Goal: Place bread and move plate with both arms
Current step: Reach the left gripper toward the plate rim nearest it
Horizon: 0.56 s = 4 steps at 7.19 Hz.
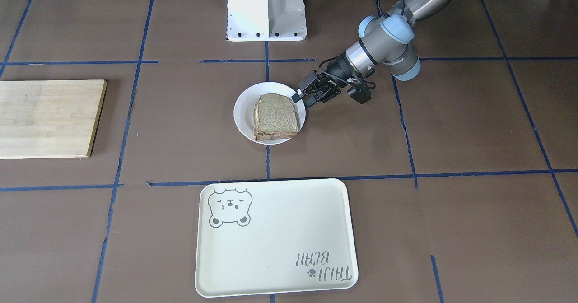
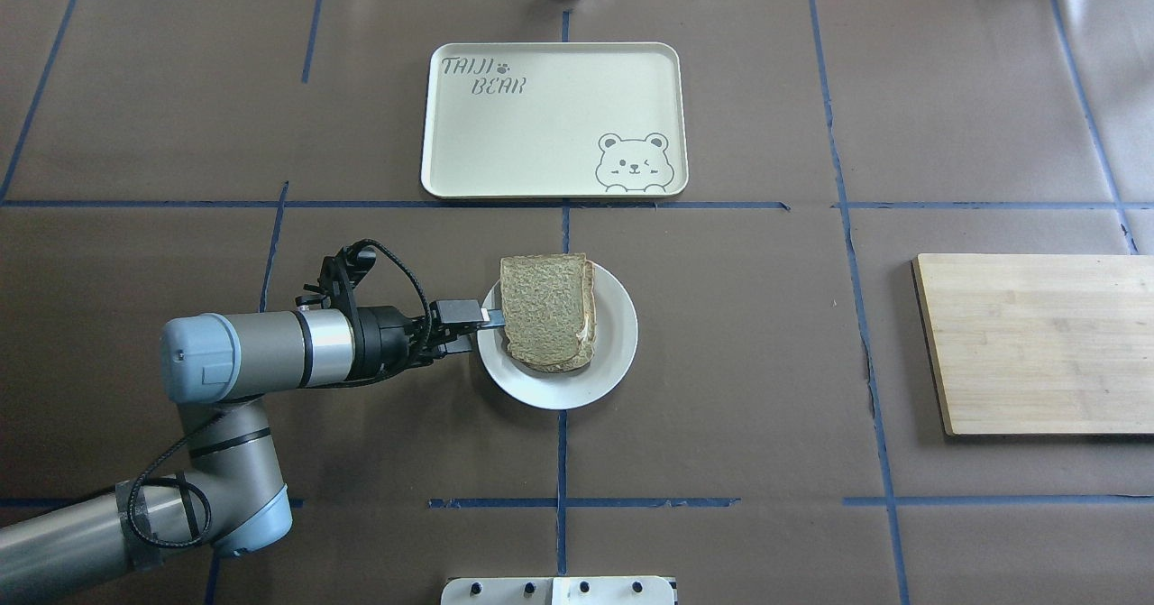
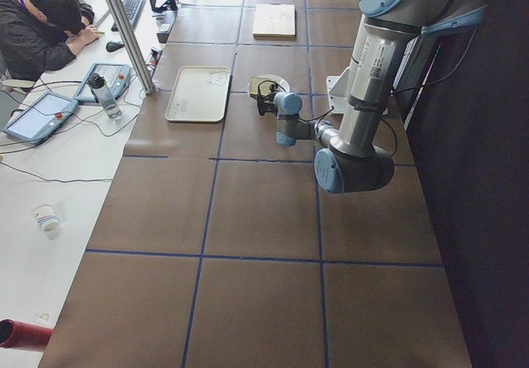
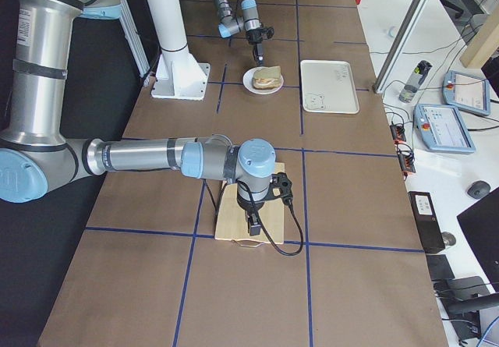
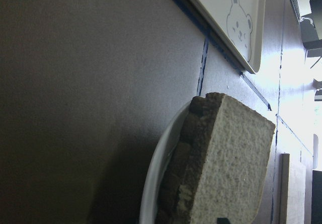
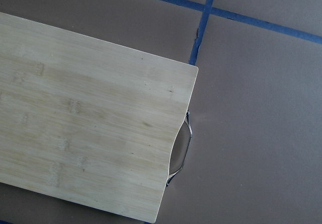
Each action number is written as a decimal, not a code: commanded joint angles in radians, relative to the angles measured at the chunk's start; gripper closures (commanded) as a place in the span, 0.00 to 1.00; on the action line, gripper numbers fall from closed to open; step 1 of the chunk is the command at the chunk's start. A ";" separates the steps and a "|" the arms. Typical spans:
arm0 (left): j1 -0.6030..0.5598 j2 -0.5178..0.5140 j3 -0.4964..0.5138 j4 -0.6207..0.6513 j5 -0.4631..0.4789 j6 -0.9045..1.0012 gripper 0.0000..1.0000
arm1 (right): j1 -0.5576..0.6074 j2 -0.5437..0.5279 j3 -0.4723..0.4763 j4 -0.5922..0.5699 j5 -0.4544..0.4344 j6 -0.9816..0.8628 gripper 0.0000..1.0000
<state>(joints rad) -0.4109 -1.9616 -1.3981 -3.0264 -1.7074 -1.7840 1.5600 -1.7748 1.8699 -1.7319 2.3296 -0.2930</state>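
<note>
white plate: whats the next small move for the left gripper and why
Probably close the left gripper on the rim of the small round white plate: the brown bread slice already lies on it, and the gripper sits right at that rim.

**Ana:** What kind of place is this?

**Ben:** A robot lab, I think. It is a room where people try out robots.

**Ana:** How can you tell?

**Ben:** There are two big robot arms, the left arm (image 2: 261,352) and the right arm (image 4: 148,156), at a white stand (image 1: 266,9) by a long table (image 3: 248,219). The table is covered in brown paper (image 2: 947,91), and blue tape lines (image 2: 847,205) make squares on it.

**Ana:** What else?

**Ben:** A person (image 3: 45,25) sits at a white desk (image 3: 33,244) right beside the table. On the desk are a keyboard (image 3: 132,8), screens (image 3: 39,113), wires (image 3: 50,174), a bottle (image 3: 103,95) and a paper cup (image 3: 45,217). A metal pole (image 3: 124,29) stands at the table's edge.
</note>
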 commanded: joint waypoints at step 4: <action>0.009 -0.034 0.068 -0.028 0.000 0.000 0.67 | 0.000 0.000 0.000 0.000 -0.001 0.002 0.01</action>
<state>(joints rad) -0.4052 -1.9829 -1.3459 -3.0538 -1.7073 -1.7840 1.5601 -1.7748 1.8699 -1.7312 2.3286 -0.2927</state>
